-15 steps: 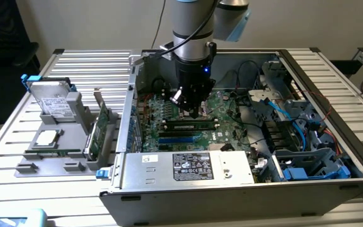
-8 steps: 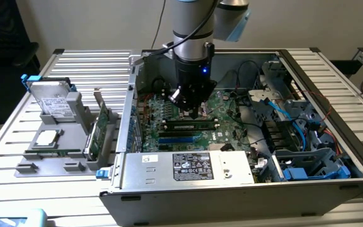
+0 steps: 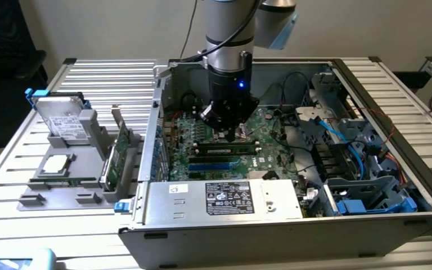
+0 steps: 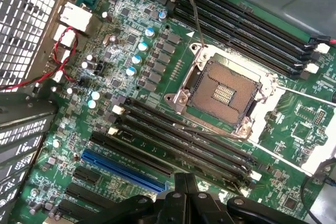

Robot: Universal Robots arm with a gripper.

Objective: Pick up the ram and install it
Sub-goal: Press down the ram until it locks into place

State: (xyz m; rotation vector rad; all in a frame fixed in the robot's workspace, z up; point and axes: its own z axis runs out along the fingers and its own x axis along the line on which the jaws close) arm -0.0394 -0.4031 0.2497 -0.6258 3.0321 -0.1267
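My gripper (image 3: 233,135) hangs inside the open computer case, its fingers shut together with nothing between them. Just below its tip a long narrow stick with dark chips, the ram (image 3: 227,149), lies along the memory slots of the green motherboard (image 3: 201,132). In the wrist view the shut gripper (image 4: 184,179) sits over one bank of black memory slots (image 4: 184,137), beside the open CPU socket (image 4: 223,90). From that view I cannot tell the ram apart from the slots. Whether the fingertips touch the ram does not show.
A power supply (image 3: 224,199) fills the case's front edge, and drive cages with blue cables (image 3: 351,152) crowd the exterior view's right. Outside the case at the exterior view's left a grey fixture (image 3: 58,197) holds a hard drive (image 3: 60,115), a green expansion card (image 3: 115,160) and a thin green strip (image 3: 62,181).
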